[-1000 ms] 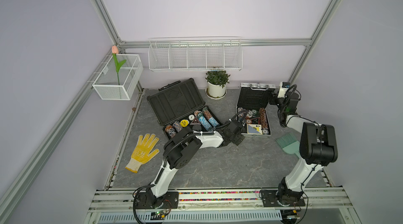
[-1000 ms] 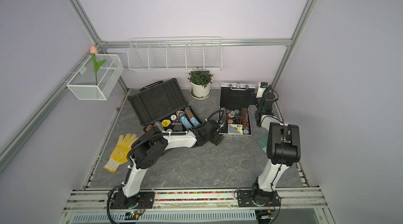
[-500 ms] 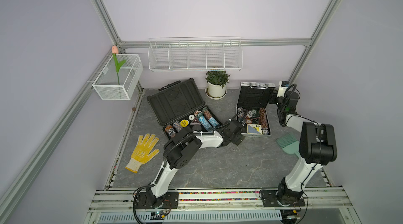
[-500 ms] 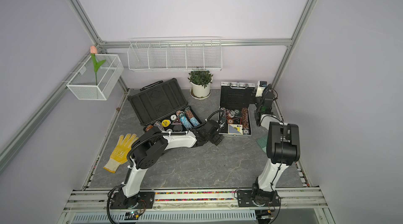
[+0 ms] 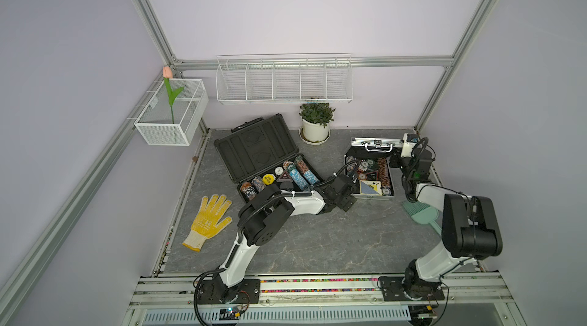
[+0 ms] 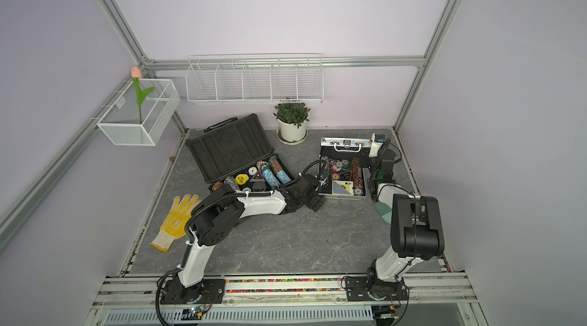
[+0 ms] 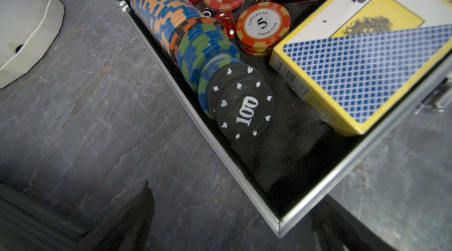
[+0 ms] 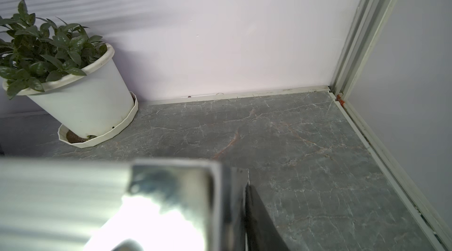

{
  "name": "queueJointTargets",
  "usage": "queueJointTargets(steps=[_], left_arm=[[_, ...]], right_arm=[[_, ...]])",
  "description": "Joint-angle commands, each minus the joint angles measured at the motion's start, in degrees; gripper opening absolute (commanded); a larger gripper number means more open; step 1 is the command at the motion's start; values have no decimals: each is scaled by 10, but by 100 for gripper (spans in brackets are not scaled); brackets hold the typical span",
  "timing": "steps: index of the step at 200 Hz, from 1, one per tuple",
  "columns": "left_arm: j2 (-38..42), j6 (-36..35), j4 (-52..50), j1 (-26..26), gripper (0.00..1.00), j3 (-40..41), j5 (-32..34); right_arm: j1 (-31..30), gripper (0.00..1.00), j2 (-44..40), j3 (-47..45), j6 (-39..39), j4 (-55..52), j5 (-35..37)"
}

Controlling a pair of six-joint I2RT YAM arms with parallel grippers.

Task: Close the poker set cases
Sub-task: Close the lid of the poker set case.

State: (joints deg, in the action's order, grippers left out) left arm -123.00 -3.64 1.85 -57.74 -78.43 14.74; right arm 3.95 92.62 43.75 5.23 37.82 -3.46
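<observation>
Lettering, in a top view: "BIG BLIND" inside the grey case, open on the marbled table. The lid of the silver case stands steeper than a second ago, my right claw at its edge. Left wrist: chips read "LAS VEGAS", "100"; my left claw gapes astride that case's corner. Right wrist: one finger beside the lid, grip unclear.

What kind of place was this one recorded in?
Probably a robot-lab test cell: aluminium framing and plain walls box in a tabletop, two arms are mounted on a front rail, and staged props sit about, like the silver poker case, dark poker case and potted plant.
</observation>
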Motion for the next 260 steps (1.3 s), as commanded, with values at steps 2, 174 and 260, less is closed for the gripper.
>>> queueJointTargets(steps=[2, 174, 260], left_arm=[[18, 9, 30, 24, 100, 9, 34], [51, -1, 45, 24, 100, 42, 44], [65, -7, 89, 24, 100, 41, 90]], right_arm=[[-9, 48, -39, -35, 15, 4, 21], [-48, 93, -218, -165, 224, -208, 109], [-50, 95, -224, -182, 252, -260, 120]])
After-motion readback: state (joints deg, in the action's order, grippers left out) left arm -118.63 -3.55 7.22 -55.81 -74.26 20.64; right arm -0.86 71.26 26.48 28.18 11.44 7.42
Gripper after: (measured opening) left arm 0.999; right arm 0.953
